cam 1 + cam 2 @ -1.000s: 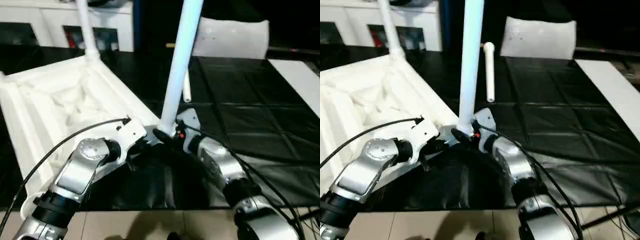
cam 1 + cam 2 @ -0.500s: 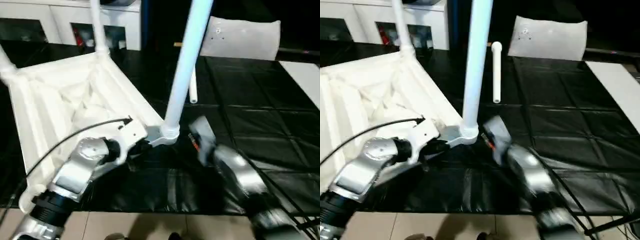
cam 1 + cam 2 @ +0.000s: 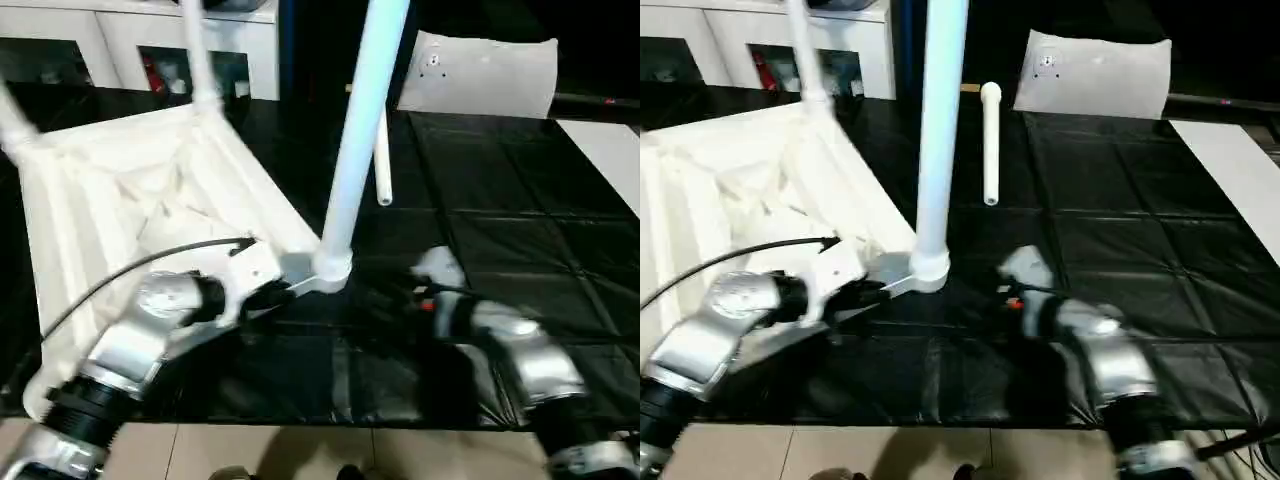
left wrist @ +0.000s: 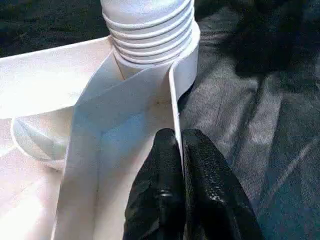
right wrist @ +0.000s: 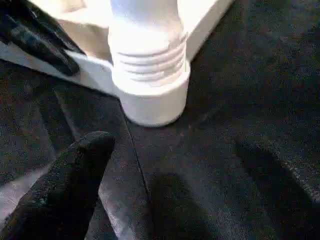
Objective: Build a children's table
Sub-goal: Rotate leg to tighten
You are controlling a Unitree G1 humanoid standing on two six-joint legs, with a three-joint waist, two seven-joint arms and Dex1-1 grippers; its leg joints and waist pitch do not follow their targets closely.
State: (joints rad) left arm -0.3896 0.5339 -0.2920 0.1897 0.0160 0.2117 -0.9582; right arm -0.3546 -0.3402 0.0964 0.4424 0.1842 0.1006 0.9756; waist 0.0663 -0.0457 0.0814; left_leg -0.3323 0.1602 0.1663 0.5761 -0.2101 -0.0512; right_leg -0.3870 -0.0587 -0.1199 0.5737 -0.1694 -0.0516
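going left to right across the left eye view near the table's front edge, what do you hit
left gripper pinching the tabletop rim → upright leg seated in the near corner socket → right gripper, open on the black cover, apart from the leg

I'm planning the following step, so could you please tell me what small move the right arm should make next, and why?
Probably reach the open right tool toward the foot of the near leg and close it there. The near leg stands upright in its corner socket, threads partly showing, and the left tool is shut on the tabletop rim, steadying it. One corner seems to lack a leg.
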